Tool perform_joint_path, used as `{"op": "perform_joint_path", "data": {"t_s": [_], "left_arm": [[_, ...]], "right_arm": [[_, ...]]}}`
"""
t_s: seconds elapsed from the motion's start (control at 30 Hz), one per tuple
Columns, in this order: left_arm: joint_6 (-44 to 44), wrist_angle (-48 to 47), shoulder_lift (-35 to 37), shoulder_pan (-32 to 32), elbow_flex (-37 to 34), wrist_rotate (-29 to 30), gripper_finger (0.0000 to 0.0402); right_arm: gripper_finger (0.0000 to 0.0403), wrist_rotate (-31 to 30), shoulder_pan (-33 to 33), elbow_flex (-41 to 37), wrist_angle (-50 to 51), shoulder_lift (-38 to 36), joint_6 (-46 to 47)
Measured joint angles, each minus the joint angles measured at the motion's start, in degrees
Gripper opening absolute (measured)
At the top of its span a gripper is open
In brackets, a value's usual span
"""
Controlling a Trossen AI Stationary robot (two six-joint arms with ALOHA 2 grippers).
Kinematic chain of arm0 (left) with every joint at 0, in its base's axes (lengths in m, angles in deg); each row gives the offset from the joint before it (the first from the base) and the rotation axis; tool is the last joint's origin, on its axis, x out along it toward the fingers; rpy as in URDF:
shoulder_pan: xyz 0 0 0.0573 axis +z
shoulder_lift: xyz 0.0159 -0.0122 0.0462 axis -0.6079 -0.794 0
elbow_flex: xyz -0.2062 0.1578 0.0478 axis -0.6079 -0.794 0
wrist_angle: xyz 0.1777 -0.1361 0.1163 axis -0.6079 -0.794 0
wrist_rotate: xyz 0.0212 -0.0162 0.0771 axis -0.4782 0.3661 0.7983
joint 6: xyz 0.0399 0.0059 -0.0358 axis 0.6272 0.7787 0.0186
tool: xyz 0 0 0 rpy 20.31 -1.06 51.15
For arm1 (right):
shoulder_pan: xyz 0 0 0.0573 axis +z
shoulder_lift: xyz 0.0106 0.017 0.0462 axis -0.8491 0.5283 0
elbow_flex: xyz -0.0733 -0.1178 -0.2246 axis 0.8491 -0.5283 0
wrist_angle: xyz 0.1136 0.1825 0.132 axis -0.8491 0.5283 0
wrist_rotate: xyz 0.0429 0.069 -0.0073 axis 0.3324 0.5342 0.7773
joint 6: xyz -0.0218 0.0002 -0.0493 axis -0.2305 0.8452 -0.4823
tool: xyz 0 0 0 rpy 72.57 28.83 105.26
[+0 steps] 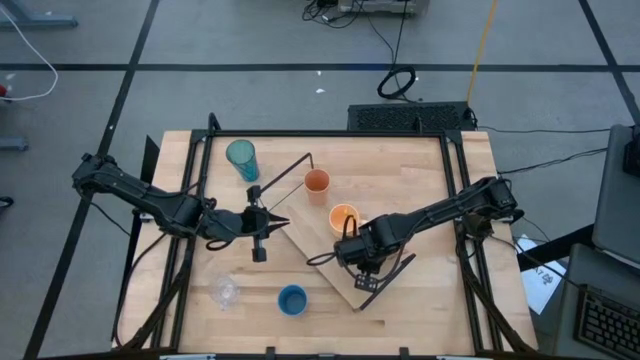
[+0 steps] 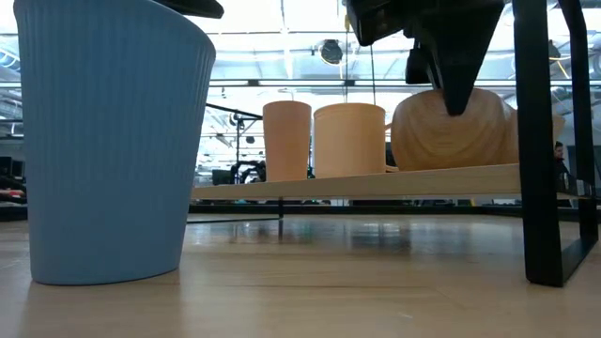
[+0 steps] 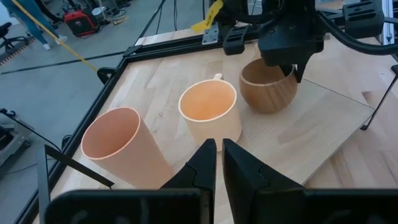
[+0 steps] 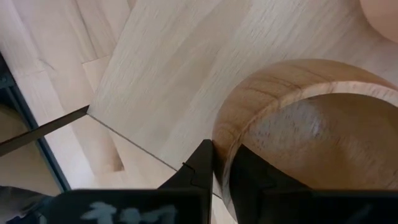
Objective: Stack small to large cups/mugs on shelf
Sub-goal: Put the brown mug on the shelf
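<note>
From above, your right tool (image 1: 362, 262) hides the wooden bowl (image 3: 267, 87) completely; only the wrist and low views show it. That tool is pinched on the bowl's rim, one finger inside, one outside, with the bowl standing on the shelf (image 1: 325, 235) beside the orange mug (image 1: 343, 217). Your left tool (image 1: 272, 223) hangs closed and empty at the shelf's edge, near the orange cup (image 1: 316, 182).

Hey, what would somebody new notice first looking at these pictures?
Probably the right gripper pinching the rim of the wooden bowl on the shelf, beside the orange handled mug and small orange cup. The left gripper, shut, points at that row.
</note>
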Motion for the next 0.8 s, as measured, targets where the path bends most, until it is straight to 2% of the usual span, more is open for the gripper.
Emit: {"op": "perform_joint_path", "data": {"t_s": [0.13,0.47,0.8], "left_arm": [[0.02,0.00,0.00,-0.01,-0.02,0.00,0.0031],[0.02,0.00,0.00,0.01,-0.02,0.00,0.0031],[-0.02,0.00,0.00,-0.02,-0.02,0.02,0.0031]], "right_arm": [[0.0031,1.17,-0.02,-0.05,0.07,0.00,0.01],[0.0085,2.00,0.00,-0.11,0.07,0.00,0.24],[0.0113,1.56,-0.09,-0.11,-0.07,-0.71,0.52]]}}
